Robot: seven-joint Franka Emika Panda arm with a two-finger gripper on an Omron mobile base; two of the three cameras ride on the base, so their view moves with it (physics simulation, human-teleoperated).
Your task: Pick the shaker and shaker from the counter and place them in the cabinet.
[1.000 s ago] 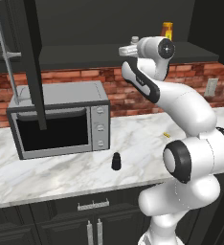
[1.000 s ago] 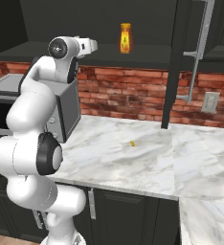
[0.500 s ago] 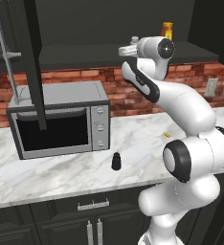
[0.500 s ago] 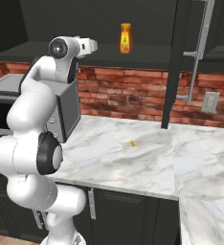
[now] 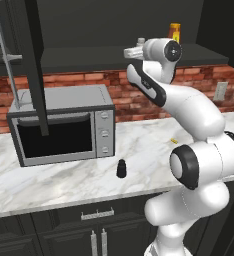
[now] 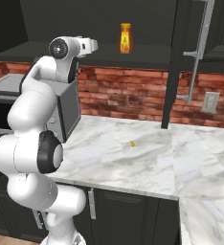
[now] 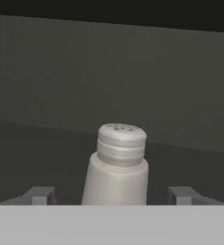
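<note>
Arm (image 5: 189, 100) raised high, fingers (image 7: 39, 195) spread wide apart.

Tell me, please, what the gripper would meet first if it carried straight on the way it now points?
Most likely the light grey shaker, standing upright between the open fingers of the gripper, right ahead. Past it is only the dark cabinet wall; how far off is unclear.

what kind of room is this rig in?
A rendered home kitchen, by the look of it: a microwave on a white marble counter, a red brick backsplash, and dark cabinets above and below, the upper cabinet open.
</note>
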